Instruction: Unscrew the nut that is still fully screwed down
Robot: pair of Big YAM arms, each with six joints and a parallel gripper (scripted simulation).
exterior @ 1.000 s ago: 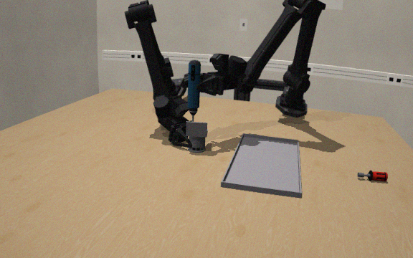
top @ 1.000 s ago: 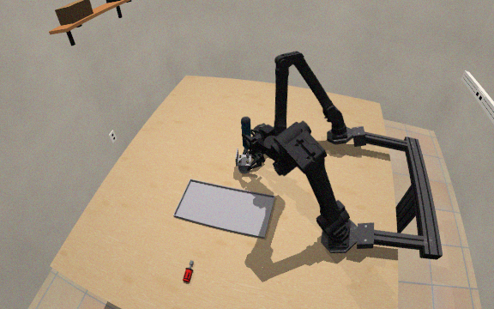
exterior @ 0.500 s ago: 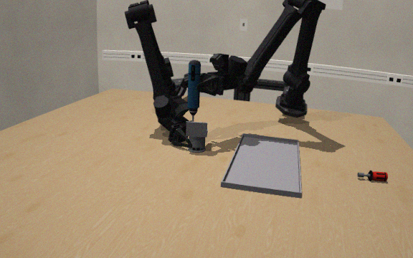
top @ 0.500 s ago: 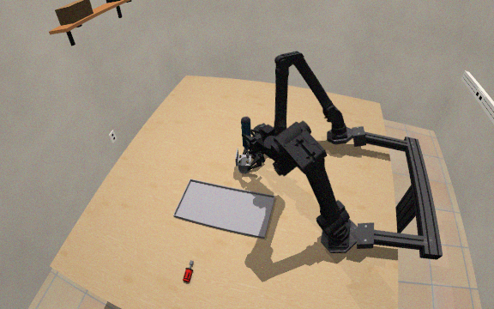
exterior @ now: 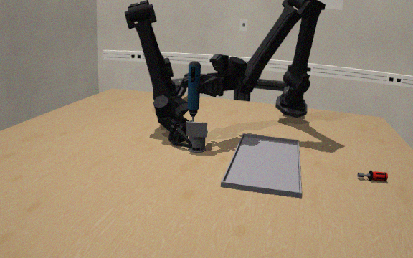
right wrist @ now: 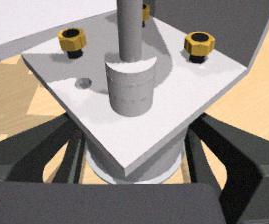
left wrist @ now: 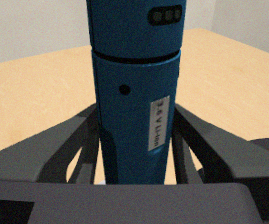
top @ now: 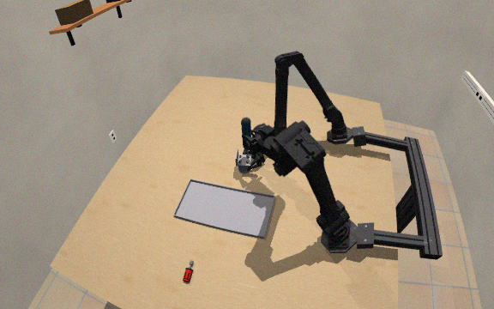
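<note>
The joint module [top: 243,167] [exterior: 196,137] stands upright on the table, its round base [right wrist: 135,170] under the grey bracket plate [right wrist: 190,100]. My left gripper [left wrist: 135,112] [exterior: 200,84] is shut on the dark blue nut driver [top: 246,128] [exterior: 193,86] [left wrist: 135,90] and holds it upright. The driver's socket [right wrist: 130,92] sits down on the plate between its middle and the near corner and hides what is under it. Two yellow nuts [right wrist: 71,40] [right wrist: 200,44] stand raised on their studs; a third [right wrist: 145,11] peeks out behind the shaft. My right gripper [right wrist: 134,113] [exterior: 186,137] is shut on the module's base.
A small empty hole [right wrist: 83,83] shows in the plate left of the socket. A shallow grey tray [top: 225,208] [exterior: 264,161] lies near the module. A red-handled screwdriver [top: 188,274] [exterior: 376,175] lies far off near a table edge.
</note>
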